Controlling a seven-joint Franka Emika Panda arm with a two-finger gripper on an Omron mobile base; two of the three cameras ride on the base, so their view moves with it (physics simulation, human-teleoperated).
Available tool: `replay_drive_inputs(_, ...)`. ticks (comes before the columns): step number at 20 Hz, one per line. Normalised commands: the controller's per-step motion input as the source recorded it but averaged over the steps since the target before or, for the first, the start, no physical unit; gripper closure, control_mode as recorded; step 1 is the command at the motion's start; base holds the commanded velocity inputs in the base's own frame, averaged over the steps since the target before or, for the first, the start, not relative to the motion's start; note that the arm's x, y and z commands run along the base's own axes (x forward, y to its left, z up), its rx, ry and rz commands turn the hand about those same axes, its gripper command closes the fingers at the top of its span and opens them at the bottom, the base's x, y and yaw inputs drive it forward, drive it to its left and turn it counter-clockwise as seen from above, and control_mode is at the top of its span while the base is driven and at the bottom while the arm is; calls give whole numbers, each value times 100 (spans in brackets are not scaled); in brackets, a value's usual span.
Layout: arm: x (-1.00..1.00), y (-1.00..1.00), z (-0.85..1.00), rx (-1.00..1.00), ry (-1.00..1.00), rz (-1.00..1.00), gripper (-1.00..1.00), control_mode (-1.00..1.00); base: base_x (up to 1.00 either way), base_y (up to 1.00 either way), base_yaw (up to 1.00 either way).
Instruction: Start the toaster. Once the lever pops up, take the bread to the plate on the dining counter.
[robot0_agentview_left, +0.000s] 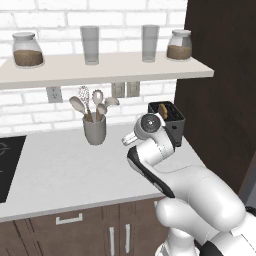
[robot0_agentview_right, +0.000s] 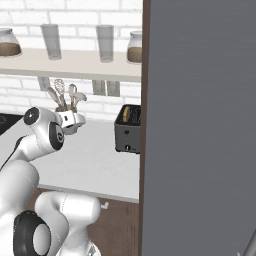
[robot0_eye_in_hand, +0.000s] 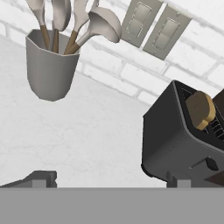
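The black toaster (robot0_agentview_left: 168, 119) stands at the right end of the white wall counter, next to the dark tall cabinet; I also see the toaster (robot0_agentview_right: 127, 133) from the other side. A tan-brown slice of bread (robot0_eye_in_hand: 200, 109) pokes up out of a slot of the toaster (robot0_eye_in_hand: 177, 140), and the bread (robot0_agentview_left: 163, 111) shows from the base too. My gripper (robot0_eye_in_hand: 109, 181) is open, its fingertips (robot0_eye_in_hand: 40, 178) wide apart with nothing between them. It hovers over the counter, short of the toaster and to its left. The plate and the dining counter are out of view.
A grey utensil cup (robot0_agentview_left: 94, 131) with spoons and a whisk stands left of the toaster. Above is a shelf (robot0_agentview_left: 100, 70) with jars and glasses. Two wall switches (robot0_eye_in_hand: 153, 26) sit behind. A black cooktop (robot0_agentview_left: 7, 165) is at far left. The dark cabinet (robot0_agentview_right: 200, 125) walls off the right.
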Motion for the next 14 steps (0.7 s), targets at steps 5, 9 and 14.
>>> replay_drive_inputs(5,0,0,0,0,0,0,-100,-100,0,0,0)
replay_drive_inputs(9,0,0,0,0,0,0,-100,-100,0,0,0)
replay_drive_inputs(14,0,0,0,0,0,0,-100,-100,0,0,0)
